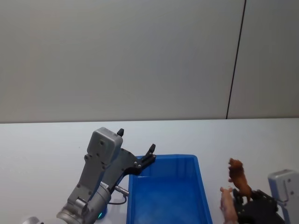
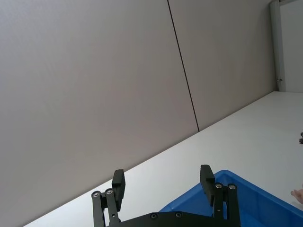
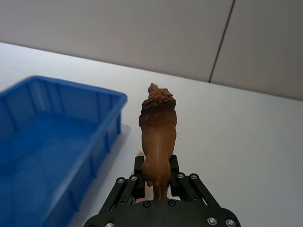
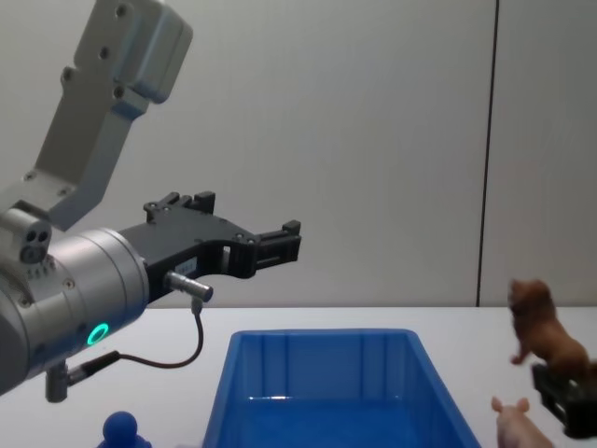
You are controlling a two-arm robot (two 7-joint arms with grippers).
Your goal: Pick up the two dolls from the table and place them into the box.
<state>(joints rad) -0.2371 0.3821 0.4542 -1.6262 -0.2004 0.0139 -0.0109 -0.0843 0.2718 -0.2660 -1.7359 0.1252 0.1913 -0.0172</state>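
the brown doll (image 3: 157, 137), a hard moulded animal with a shaggy, ridged mane and smooth flanks, stands upright between the black fingers of the right gripper (image 3: 156, 170), which are clamped on its lower body. it is held in the air just to the right of the box (image 1: 163, 157), its head pointing away from the robot. the box is a bright blue rectangular plastic bin with ribbed walls, a thick rounded rim and a glossy floor with nothing lying on it. a pale pink doll (image 1: 227, 205), smooth and matte, sits between the box's right wall and the right gripper; whether it touches either cannot be told. the left gripper (image 2: 162, 177) hangs raised over the box's far left corner, its two flat black fingers spread wide apart with nothing between them. a deep blue doll (image 4: 121, 429) with a round head stands on the plain white table (image 1: 46, 140) to the left of the box, below the left arm.
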